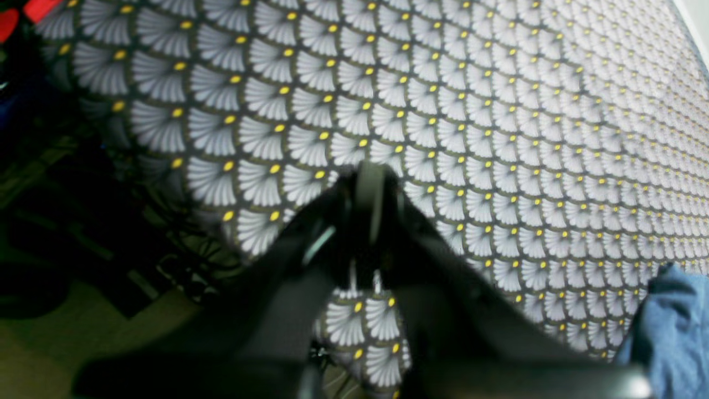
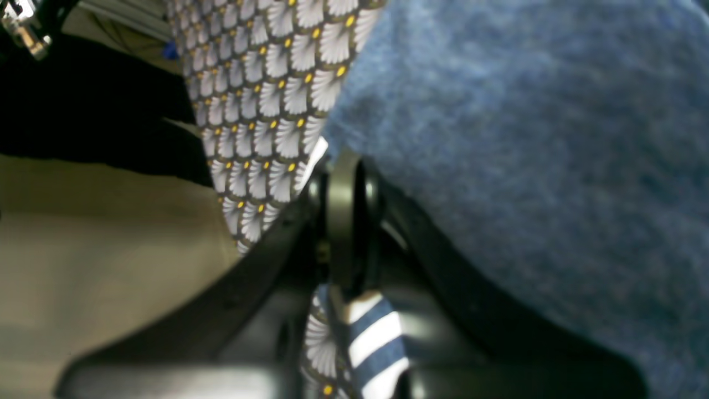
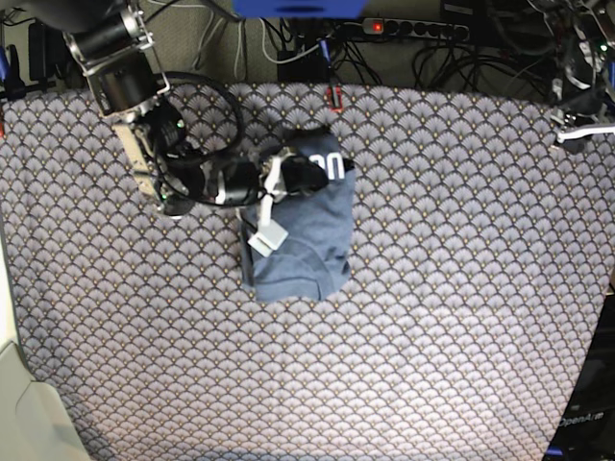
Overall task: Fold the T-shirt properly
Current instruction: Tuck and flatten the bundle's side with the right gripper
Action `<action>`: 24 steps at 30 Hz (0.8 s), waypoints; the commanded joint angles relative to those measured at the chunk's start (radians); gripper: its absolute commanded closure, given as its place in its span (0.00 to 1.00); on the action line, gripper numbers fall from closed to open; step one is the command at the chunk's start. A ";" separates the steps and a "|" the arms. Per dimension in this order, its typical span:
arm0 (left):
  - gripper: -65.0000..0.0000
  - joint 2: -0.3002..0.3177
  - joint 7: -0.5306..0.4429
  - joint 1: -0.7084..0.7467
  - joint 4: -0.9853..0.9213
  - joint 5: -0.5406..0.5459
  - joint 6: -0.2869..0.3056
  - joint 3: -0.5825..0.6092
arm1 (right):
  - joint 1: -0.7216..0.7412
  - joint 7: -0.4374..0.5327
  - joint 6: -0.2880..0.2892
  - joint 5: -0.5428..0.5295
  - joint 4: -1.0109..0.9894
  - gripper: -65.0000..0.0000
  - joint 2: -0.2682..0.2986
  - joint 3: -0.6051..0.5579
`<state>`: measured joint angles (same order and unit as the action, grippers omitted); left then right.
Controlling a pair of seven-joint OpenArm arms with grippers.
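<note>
The slate-blue T-shirt (image 3: 303, 235) lies bunched in a rough rectangle in the middle of the patterned tablecloth (image 3: 461, 288). Its far edge is turned over and shows white lettering (image 3: 332, 167). My right gripper (image 3: 306, 175) reaches in from the left and sits on that turned edge. In the right wrist view its jaws (image 2: 346, 183) are together at the shirt's border, with blue cloth (image 2: 526, 155) to the right and lettered fabric (image 2: 376, 343) behind the fingers. My left gripper (image 1: 370, 185) is shut and empty over bare tablecloth. A corner of the shirt (image 1: 676, 327) shows at the lower right.
My left arm (image 3: 583, 130) stays at the table's far right edge. Cables and a power strip (image 3: 413, 29) run behind the table. The table's edge and the floor (image 2: 99, 249) lie close on the right gripper's left. A white block (image 3: 268, 236) on the right arm hangs over the shirt.
</note>
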<state>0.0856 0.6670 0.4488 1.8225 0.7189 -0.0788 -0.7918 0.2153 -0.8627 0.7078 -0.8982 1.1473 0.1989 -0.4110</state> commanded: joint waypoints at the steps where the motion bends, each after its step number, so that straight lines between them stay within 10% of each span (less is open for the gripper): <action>1: 0.99 0.013 -0.017 0.005 0.021 0.005 0.006 -0.008 | 0.014 -0.002 -0.010 0.021 0.027 1.00 0.015 0.005; 13: 0.99 0.013 -0.017 0.031 0.021 0.006 0.007 -0.004 | 0.054 -0.200 -0.010 0.017 0.376 1.00 0.004 0.016; 24: 0.99 0.013 -0.017 0.107 0.095 0.008 0.007 -0.010 | 0.273 -0.079 -0.010 0.023 -0.048 1.00 0.029 0.004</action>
<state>0.0887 0.6704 0.5491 1.9011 0.7261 -0.0746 -0.7948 0.4637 -0.9562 0.6910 -0.8597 1.0821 0.2260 -0.4110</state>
